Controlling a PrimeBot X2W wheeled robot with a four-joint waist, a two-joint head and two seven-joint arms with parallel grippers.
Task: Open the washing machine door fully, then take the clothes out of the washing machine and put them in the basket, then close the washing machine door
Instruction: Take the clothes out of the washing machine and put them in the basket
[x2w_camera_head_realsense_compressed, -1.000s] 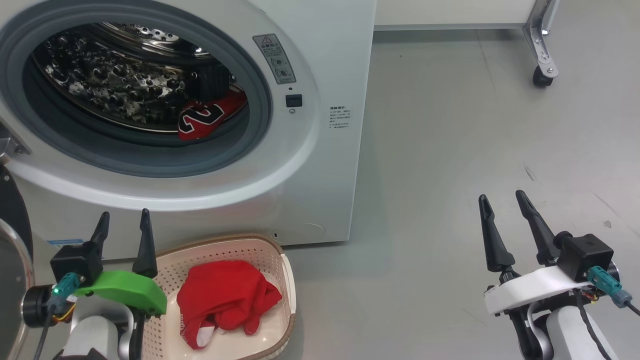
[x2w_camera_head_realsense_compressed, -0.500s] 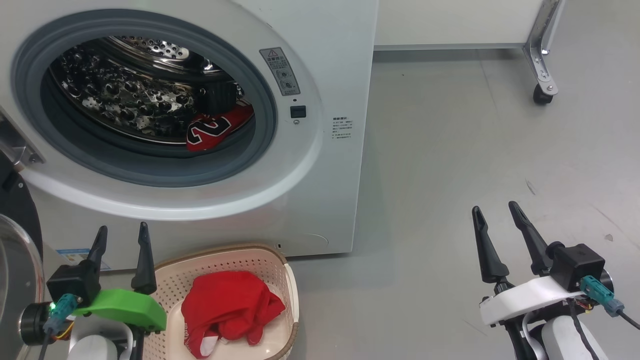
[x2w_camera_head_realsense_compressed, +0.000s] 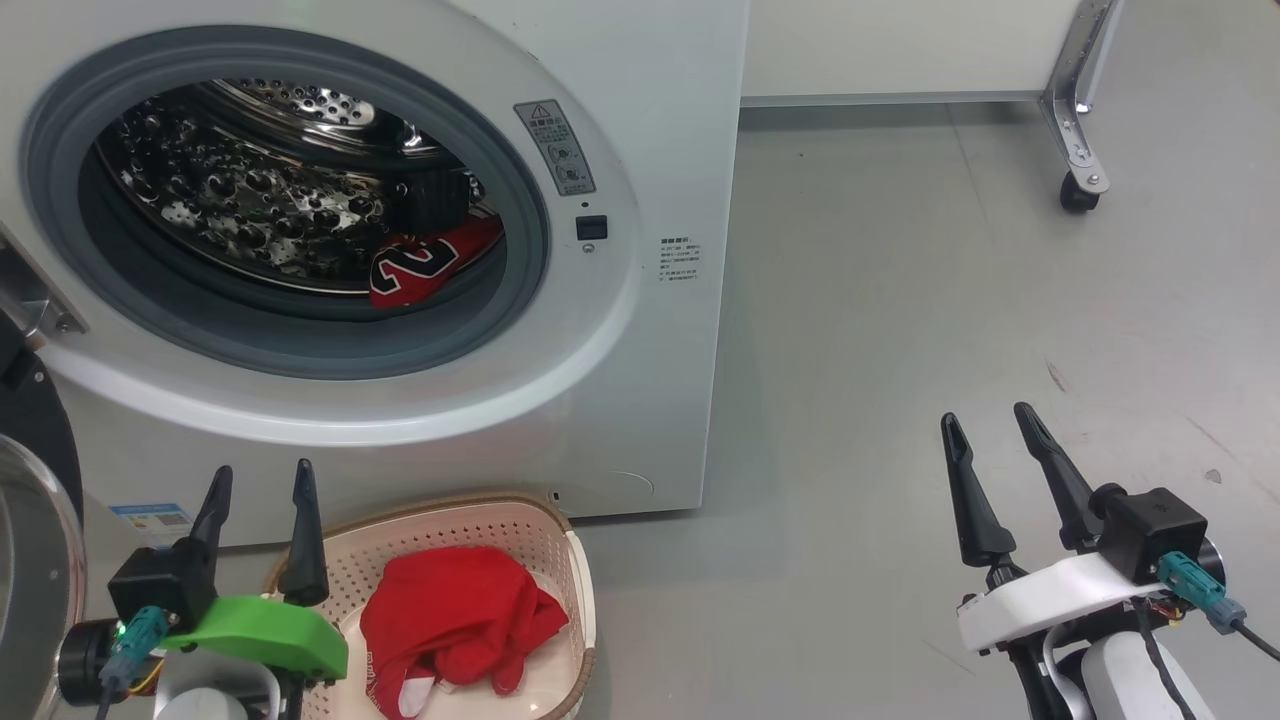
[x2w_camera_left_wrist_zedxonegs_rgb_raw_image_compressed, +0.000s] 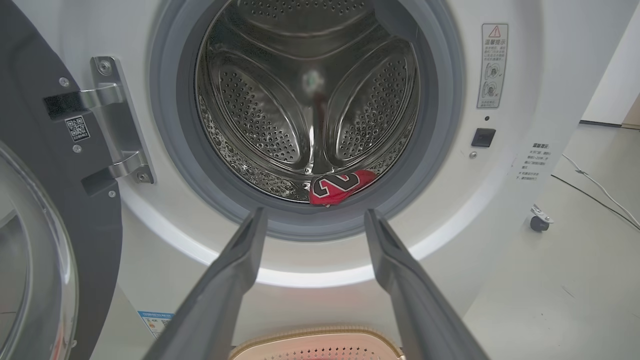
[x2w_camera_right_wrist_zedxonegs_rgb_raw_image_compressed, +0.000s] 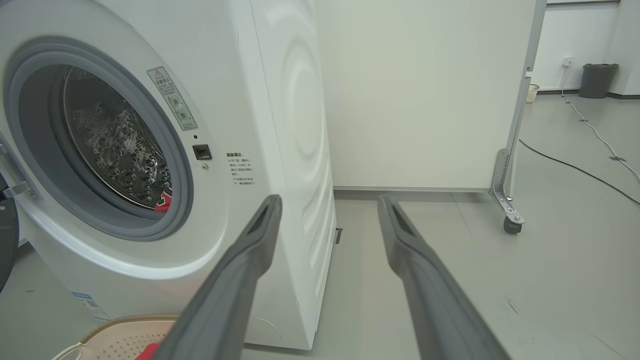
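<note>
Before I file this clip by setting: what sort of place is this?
Probably a lab or test space, not a home: washing machine on bare grey floor, beside a wheeled white partition.

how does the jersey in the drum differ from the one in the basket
The red jersey in the steel drum isn't unloaded; the red jersey in the cream plastic basket is. The drum one shows a numeral; the basket one, crumpled, shows none. Both are red.
</note>
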